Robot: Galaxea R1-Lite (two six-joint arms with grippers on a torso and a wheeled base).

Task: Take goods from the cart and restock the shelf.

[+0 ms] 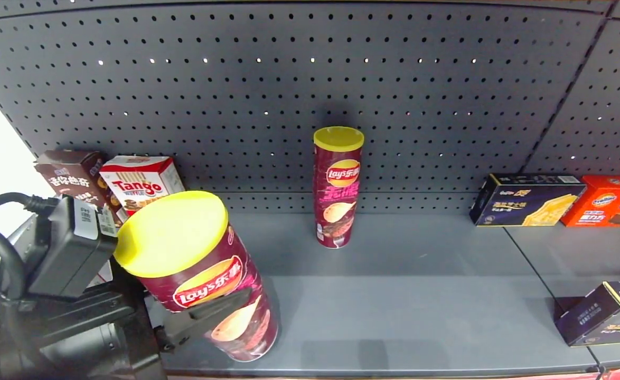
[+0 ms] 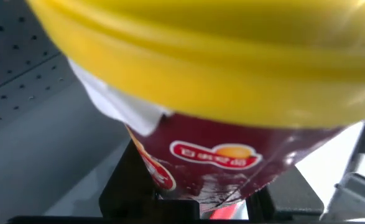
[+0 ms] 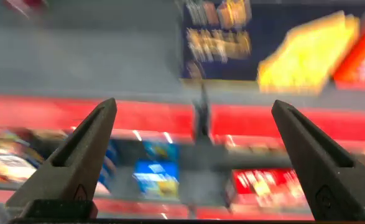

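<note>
Chips can [image 1: 199,274], dark red with a yellow lid, leans tilted over the front left corner of the grey shelf [image 1: 405,295]. It is clamped in the left gripper [image 1: 219,303], and one black finger [image 1: 207,315] crosses its label. Whether its base touches the board cannot be told. A second chips can [image 1: 337,190] stands upright at mid-shelf near the back edge, before the perforated back panel [image 1: 289,79].

At the back left corner, a brown box [image 1: 72,177] and a wafer box [image 1: 141,182] are partly hidden by the arm. By the back right corner lie a black-and-yellow box [image 1: 526,199] and an orange box [image 1: 608,200]. The orange box and a dark purple box [image 1: 606,319] near the front edge are both cut off. The right gripper [image 3: 198,155] is spread wide, grasping nothing. Behind it a red strip [image 3: 170,118] and packages are too blurred to identify.
</note>
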